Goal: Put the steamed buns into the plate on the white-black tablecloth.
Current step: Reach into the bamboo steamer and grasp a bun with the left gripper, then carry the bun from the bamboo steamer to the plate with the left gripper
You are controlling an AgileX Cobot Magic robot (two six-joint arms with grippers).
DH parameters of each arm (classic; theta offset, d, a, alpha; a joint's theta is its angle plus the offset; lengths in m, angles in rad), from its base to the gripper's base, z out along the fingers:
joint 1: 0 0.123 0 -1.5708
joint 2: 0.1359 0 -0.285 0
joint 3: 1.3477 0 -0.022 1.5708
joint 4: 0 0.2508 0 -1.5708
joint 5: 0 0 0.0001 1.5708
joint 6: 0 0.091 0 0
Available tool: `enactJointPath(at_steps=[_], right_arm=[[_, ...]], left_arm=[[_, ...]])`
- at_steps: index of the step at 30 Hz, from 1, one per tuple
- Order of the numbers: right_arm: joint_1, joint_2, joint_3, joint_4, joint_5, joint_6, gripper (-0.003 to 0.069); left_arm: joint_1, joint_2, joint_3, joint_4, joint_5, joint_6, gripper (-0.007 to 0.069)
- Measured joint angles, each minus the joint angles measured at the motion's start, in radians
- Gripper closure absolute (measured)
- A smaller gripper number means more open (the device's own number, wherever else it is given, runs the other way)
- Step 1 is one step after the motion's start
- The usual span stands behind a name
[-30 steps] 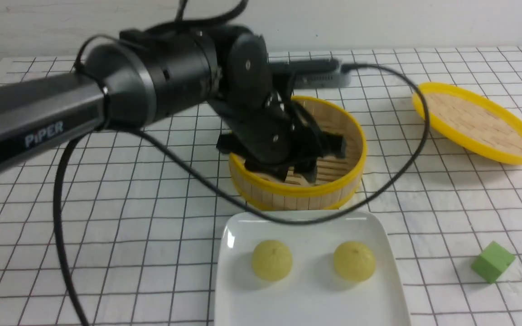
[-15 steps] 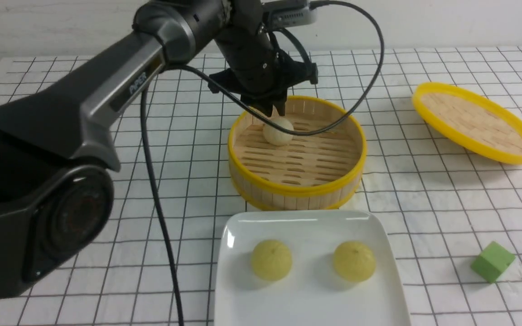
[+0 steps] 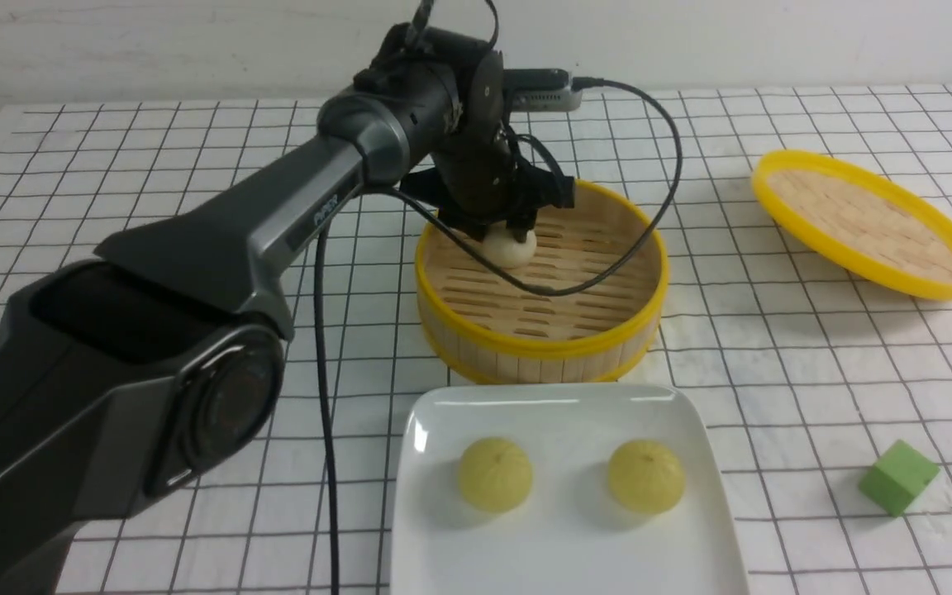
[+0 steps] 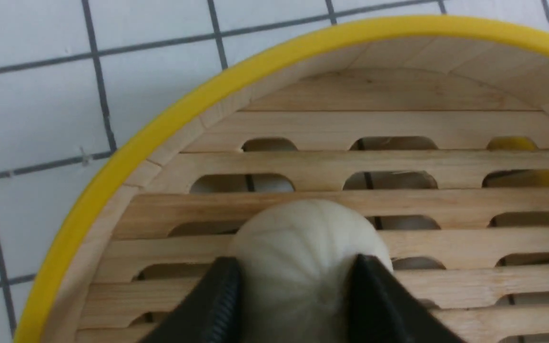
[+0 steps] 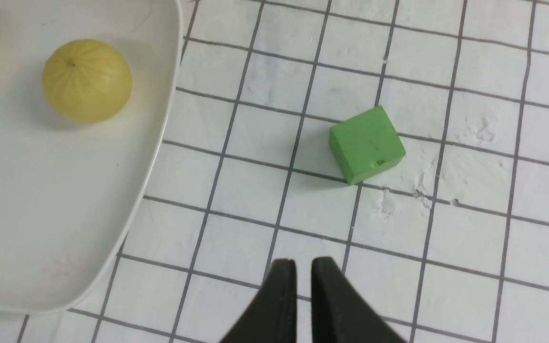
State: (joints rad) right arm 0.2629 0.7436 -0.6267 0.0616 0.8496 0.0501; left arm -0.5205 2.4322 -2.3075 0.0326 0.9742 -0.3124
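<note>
A white cloth with thin black squares (image 3: pixel 112 207) covers the table. At the middle of its front edge sits a big shiny white plate with rounded corners (image 3: pixel 567 545). Two small round yellow-green buns lie in it, well apart: the left bun (image 3: pixel 495 473) and the right bun (image 3: pixel 645 475). Just behind the plate, near the middle of the cloth, stands a round bamboo steamer basket with a yellow rim (image 3: pixel 542 351). A small round beige-white bun (image 3: pixel 513 248) is low inside the basket, close to its back left wall. The long black left arm (image 3: pixel 236 240) reaches over the cloth, and the left claw (image 3: pixel 502 234) dips into the basket. Its two black fingers (image 4: pixel 229 290) are part way open and press on both sides of the beige-white bun, so the claw has hold of it. The bun is still on the wooden slats. The right claw (image 5: pixel 303 262) hangs over bare cloth near the plate's right side. Its fingers are almost closed, with only a thin gap, and it has hold of nothing. A small green cube (image 3: pixel 897 478) sits near the front right corner. A flat round woven lid with a yellow rim (image 3: pixel 864 223) lies by the right edge, toward the back.
</note>
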Motion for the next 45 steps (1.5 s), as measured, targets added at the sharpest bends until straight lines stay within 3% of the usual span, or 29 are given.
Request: enactJointPath(at_steps=[1,2,4,10,15,21,25,26,30,36,42,45], right_arm=[[0.000,0.000,0.000,0.000,0.000,0.000,0.0588],[0.000,0.000,0.000,0.000,0.000,0.000,0.0587],[0.000,0.000,0.000,0.000,0.000,0.000,0.0586],[0.000,0.000,0.000,0.000,0.000,0.000,0.0584],[0.000,0.000,0.001,0.000,0.000,0.000,0.0579],[0.000,0.000,0.004,0.000,0.000,0.000,0.0578],[-0.002,0.000,0.004,0.000,0.000,0.000,0.0574],[-0.004,0.000,0.004,0.001,0.000,0.000,0.0573],[-0.005,0.000,0.004,0.001,0.000,0.000,0.0572],[-0.005,-0.017,0.004,0.034,0.005,-0.011,0.0570],[-0.005,-0.188,-0.018,0.026,0.120,-0.050,0.0668],[-0.005,-0.315,-0.034,0.020,0.205,-0.029,0.0675]], left_arm=[[0.000,0.000,0.000,-0.002,0.000,0.000,0.0413],[-0.001,-0.014,-0.001,-0.017,0.027,0.000,0.0535],[-0.003,-0.045,-0.001,-0.033,0.069,0.000,0.0585],[-0.004,-0.275,0.000,-0.021,0.225,0.007,0.0594],[-0.026,-0.501,0.110,-0.003,0.258,0.101,0.0594],[-0.117,-0.730,0.598,-0.033,0.263,0.138,0.0593],[-0.210,-0.793,0.925,-0.090,0.179,0.106,0.0592],[-0.259,-0.795,1.014,-0.125,0.078,0.104,0.0592],[-0.346,-0.779,1.102,-0.166,-0.107,0.101,0.0591],[-0.398,-0.685,1.118,-0.170,-0.299,0.083,0.0552],[-0.400,-0.606,1.119,-0.150,-0.339,0.029,0.0375],[-0.400,-0.606,1.111,-0.148,-0.335,0.024,0.0287]])
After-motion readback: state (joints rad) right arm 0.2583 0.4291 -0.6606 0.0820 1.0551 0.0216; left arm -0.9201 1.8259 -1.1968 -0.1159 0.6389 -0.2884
